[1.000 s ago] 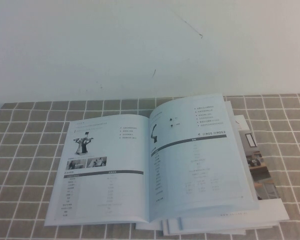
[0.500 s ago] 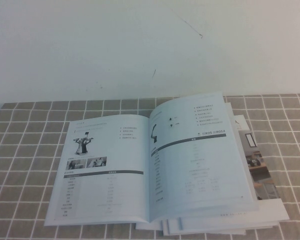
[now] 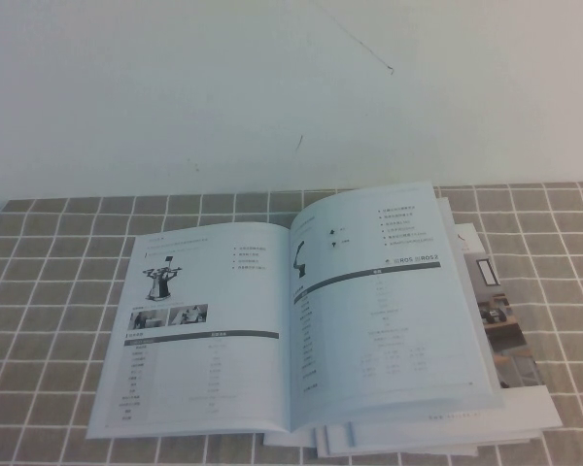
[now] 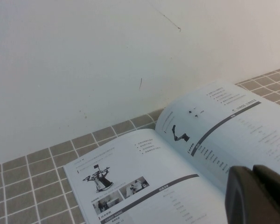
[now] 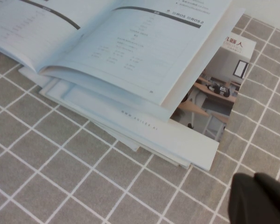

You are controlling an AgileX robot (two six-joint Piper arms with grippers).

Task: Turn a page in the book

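Right pincer sank slightly; both pincers (image 4: pixel 257 196) (image 5: pixel 259 198) hover beside book (image 3: pixel 291 320).

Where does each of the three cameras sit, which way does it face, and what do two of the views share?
High view: raised on the robot's side, angled down at the open book on the checked cloth; no arm shows.
Left wrist view: low on the left arm, facing across the book toward the white wall; the left gripper shows dark in a corner.
Right wrist view: above the cloth, looking down at the book's corner and the brochures beneath; the right gripper, shut, shows in a corner.
Shared: high and left wrist views both show the spread with the standing robot photo.
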